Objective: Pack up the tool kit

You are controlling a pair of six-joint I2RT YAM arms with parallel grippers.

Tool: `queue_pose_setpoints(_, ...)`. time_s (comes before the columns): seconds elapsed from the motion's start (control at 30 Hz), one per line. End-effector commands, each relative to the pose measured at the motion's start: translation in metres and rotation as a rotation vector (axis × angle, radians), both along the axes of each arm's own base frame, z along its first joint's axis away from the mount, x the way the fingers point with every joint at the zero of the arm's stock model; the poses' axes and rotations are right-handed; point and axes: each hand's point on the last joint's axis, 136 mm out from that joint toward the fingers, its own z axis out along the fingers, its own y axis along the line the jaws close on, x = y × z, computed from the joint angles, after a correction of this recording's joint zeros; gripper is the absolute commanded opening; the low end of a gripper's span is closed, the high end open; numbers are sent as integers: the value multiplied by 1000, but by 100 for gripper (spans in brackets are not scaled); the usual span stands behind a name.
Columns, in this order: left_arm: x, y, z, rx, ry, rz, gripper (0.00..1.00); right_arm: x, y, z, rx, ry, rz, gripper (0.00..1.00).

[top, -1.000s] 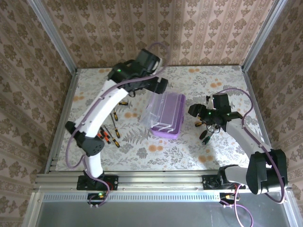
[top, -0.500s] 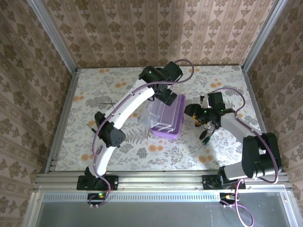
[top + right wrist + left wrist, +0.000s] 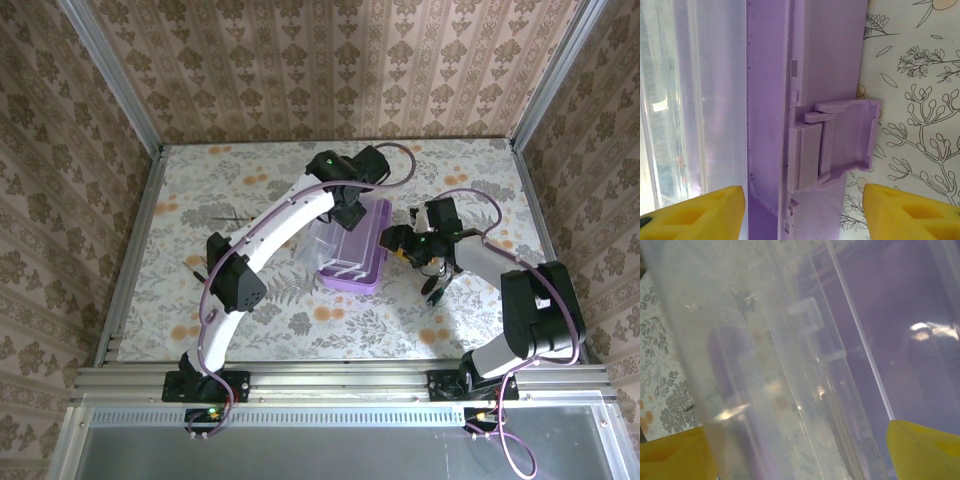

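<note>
On the table point(image 3: 270, 310), the box point(image 3: 358, 268) stands lid point(image 3: 332, 238) up, left gripper point(image 3: 797, 452) spread astride the lid, right gripper point(image 3: 800, 212) spread before the latch point(image 3: 840, 145): light, slick, likely brittle plastic, best gripped by the rim.

Floral tbl cover point(image 3: 390, 325), patterned walls point(image 3: 300, 70)

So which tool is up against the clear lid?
The left tool: the clear lid sits right between its open fingers. The right tool, also open, faces the purple latch on the side of the box.
</note>
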Motion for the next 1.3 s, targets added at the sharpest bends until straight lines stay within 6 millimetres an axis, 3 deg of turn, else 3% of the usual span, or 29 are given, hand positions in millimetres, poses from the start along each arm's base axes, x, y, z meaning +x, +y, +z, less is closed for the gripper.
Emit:
queue_pose_setpoints(0.0,-3,3,20,-46,-34,-10,82,4,6,-2,0,-2,17,65)
queue_pose_setpoints(0.57,-5,19,28,-149,2,24,64,9,3,-28,-92,58,-7,46)
queue_pose_setpoints(0.87,6,48,24,-215,99,66,63,16,-4,-31,-160,69,1,39)
queue_pose_setpoints(1.1,5,80,-2,-354,231,145,63,25,-11,-30,-225,76,24,37)
queue_pose_setpoints(1.27,-3,103,-10,-456,250,220,64,31,-16,-32,-259,87,40,37)
